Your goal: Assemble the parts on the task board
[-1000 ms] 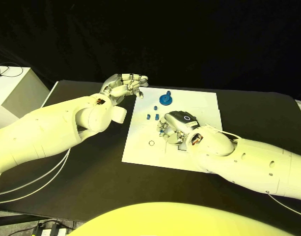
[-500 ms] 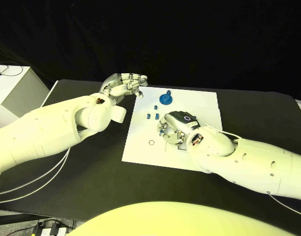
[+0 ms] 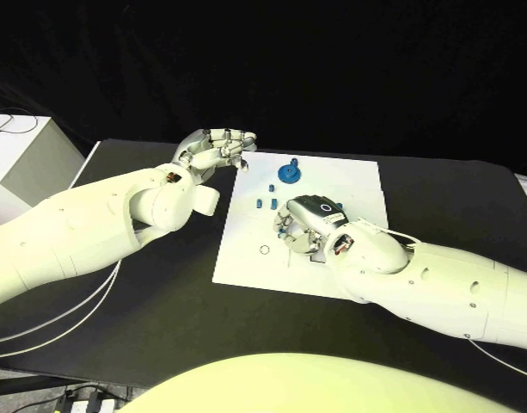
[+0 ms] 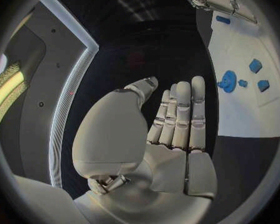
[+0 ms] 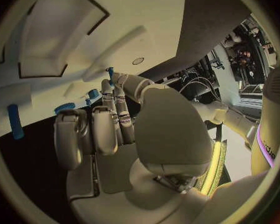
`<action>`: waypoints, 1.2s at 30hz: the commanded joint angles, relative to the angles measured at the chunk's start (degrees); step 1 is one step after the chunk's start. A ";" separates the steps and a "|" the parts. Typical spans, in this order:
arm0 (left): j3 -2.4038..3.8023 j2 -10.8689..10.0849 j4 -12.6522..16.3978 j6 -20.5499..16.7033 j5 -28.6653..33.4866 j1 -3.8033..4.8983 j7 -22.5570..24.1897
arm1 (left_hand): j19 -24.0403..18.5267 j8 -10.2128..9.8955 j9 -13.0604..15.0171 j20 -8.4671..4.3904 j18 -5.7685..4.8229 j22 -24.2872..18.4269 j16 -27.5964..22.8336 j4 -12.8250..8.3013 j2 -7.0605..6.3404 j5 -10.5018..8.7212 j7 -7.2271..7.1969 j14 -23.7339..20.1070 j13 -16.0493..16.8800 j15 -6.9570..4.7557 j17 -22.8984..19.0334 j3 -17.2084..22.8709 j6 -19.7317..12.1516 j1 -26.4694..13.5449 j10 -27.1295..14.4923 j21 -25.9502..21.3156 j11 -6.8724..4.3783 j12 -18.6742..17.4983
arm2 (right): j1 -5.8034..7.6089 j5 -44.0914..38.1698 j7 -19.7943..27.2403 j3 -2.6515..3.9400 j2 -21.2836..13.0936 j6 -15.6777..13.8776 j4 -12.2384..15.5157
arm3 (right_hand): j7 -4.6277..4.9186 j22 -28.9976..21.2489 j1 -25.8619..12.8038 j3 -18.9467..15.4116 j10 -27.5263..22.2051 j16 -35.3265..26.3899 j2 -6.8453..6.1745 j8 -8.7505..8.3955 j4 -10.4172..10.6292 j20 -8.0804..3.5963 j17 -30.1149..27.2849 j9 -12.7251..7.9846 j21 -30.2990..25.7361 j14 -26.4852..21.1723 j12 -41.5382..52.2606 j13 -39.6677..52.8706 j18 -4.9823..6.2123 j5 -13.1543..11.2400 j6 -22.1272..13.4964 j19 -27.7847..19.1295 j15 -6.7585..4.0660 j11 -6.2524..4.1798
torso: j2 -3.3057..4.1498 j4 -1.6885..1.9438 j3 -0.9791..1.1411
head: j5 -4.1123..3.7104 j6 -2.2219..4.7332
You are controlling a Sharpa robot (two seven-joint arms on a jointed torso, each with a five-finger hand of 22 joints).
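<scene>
The white rectangular task board lies in the middle of the black table, one short edge toward the robot. Near its far end stands a round blue disc-shaped part with a small knob beside it, and just nearer the robot lie a few small blue block parts in a loose cluster. A small dark ring mark sits on the board's near left area.

The right hand rests low over the board's centre, covering part of it; its fingers are curled downward, and in the right wrist view a thin blue peg part is pinched at the fingertips (other blue pieces lie close by on the white surface). A long blue bar part lies apart from it.

The left hand hovers just beyond the board's far left corner, off the white surface, holding nothing; in the left wrist view its fingers are stretched out, close side by side.

A white box stands off the table's left end.
</scene>
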 commanded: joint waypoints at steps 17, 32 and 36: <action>0.05 -0.03 0.16 0.55 -0.12 -0.01 0.17 | 0.36 0.45 0.05 0.02 0.83 -0.13 -0.27 0.38 0.45 0.03 -0.12 -0.02 -0.01 0.17 -0.08 -0.07 0.20 0.56 -0.53 -0.27 -0.15 0.44 | -0.32 -1.87 0.59 -0.30 1.04 1.76 -2.42 | 0.17 7.14 -0.50 0.26 3.26 -0.29 0.29 0.20 0.04 -0.29 -0.69 0.14 -0.70 1.59 0.17 3.83 -0.75 0.18 0.14 2.49 -0.24 -2.78 | 0.00 0.12 -0.13 | 0.07 -0.15; 0.05 -0.10 0.15 0.50 -1.15 -0.01 0.16 | 0.44 0.62 0.07 -0.01 0.84 -0.17 -0.30 0.36 0.64 0.02 -0.16 -0.05 0.00 0.12 -0.09 0.03 0.26 0.94 -0.55 -0.34 -0.20 0.57 | -0.34 0.08 3.99 -0.42 0.49 -2.09 -2.19 | 2.69 -4.84 -5.11 -2.88 -7.33 -3.74 -4.30 -3.41 2.38 2.09 -7.65 -0.80 -10.33 -0.38 -2.73 1.01 1.96 1.28 -7.20 -3.39 2.38 0.40 | -0.06 0.19 -0.18 | -0.11 -0.15; 0.05 -0.14 0.15 0.52 -1.17 -0.01 0.12 | 0.44 0.62 0.07 -0.01 0.84 -0.17 -0.30 0.36 0.64 0.02 -0.16 -0.05 0.00 0.12 -0.09 0.03 0.26 0.94 -0.55 -0.34 -0.20 0.57 | -0.33 0.37 3.99 -0.42 0.28 -3.50 -2.10 | 2.68 -7.91 -4.35 -5.63 -9.91 -4.27 -4.21 -4.49 2.76 2.30 -8.68 -1.20 -13.18 -0.58 -2.40 -0.20 2.59 1.03 -8.87 -4.52 2.52 0.59 | -0.04 0.21 -0.14 | -0.13 -0.15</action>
